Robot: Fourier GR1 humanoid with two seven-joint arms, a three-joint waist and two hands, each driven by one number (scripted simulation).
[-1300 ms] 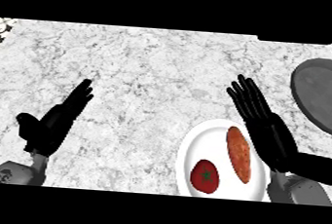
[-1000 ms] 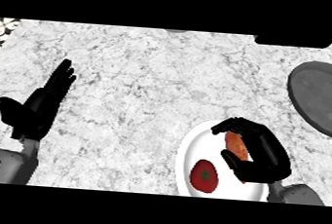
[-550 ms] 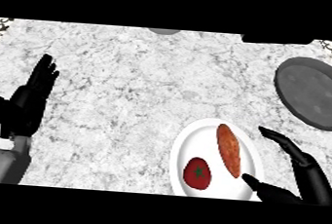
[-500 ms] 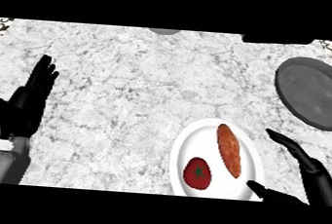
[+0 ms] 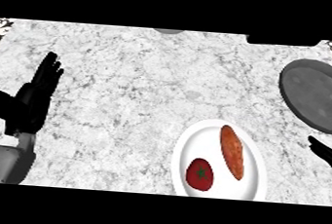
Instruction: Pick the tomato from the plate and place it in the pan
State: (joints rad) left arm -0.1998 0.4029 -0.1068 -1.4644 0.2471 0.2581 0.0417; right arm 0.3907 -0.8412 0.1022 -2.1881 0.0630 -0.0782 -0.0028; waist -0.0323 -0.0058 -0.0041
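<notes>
1. Counter (image 5: pixel 142 83): pale marbled stone, seen from steeply above.
2. White plate (image 5: pixel 254 181): sits toward the lower right of the counter, its lower rim cut by the frame edge.
3. Tomato (image 5: pixel 199 174): red with a small green stem mark, lying on the plate's lower left part. Nothing touches it.
4. Sausage (image 5: pixel 232 151): long, orange-brown, on the same plate, running from the upper middle down toward the right, just beside the tomato but apart from it.
5. Pan (image 5: pixel 318 95): dark grey and round, at the right edge of the view, up and to the right of the plate, partly cut off. Nothing inside it.
6. Right hand (image 5: pixel 329 157): only dark, straight fingertips show at the right edge, between pan and plate, clear of both. Holds nothing.
7. Left hand (image 5: pixel 29 102): at the far left, fingers straight and pointing up, thumb out to the side; resting, well apart from the plate.
</notes>
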